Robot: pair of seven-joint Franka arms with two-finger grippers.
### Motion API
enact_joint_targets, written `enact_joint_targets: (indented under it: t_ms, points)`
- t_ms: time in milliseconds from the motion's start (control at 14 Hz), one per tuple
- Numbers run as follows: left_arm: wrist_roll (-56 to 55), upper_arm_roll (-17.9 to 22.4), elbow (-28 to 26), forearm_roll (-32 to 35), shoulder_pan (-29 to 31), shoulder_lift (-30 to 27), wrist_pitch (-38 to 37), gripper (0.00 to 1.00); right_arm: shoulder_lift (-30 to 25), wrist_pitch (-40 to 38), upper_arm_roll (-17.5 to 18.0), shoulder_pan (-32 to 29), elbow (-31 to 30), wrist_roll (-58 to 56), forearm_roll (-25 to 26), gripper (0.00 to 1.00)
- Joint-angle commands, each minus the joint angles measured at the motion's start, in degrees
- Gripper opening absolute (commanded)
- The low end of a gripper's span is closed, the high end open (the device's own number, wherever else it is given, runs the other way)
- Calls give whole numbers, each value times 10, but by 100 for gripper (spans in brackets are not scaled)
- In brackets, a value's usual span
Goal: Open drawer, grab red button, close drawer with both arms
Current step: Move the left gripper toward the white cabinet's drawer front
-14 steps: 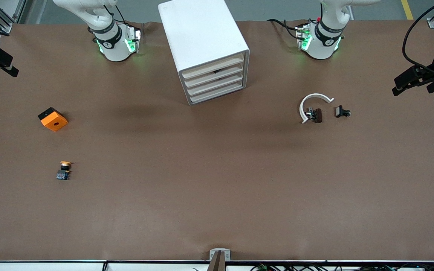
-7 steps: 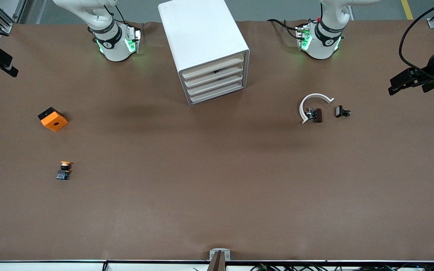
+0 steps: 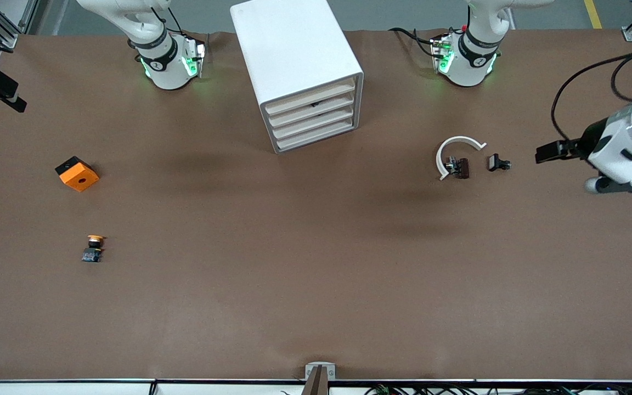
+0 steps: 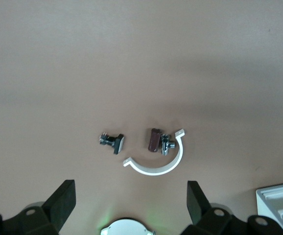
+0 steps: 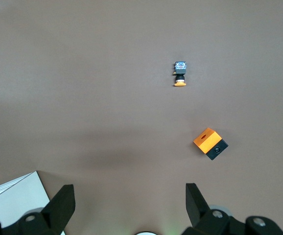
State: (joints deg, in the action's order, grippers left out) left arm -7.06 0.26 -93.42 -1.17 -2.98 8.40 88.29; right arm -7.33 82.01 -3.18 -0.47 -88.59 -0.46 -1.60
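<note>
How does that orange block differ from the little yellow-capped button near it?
The orange block is bigger and boxy, with a hole in its top; the yellow-capped button is smaller, a round cap on a dark body. The block lies farther from the front camera. Both sit loose toward the right arm's end of the table.

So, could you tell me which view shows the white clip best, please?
The left wrist view: the clip sits central, its curve plain. The front view shows it smaller; the right wrist view misses it.
</note>
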Motion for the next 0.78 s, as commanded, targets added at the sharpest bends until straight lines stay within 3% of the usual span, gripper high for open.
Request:
enact_joint_targets:
  t_ms: [0,427,712]
  points:
    - [-32,-24,5,-6,-1,42,35,100,-16,8,2,-7,-18,-7,-1,100]
    - [-160,-52,9,2,-34,123,130,100,-15,7,2,-7,-13,-7,-1,100]
    - [-307,-56,31,-5,-72,154,134,100,-11,1,3,-8,-4,-6,-1,100]
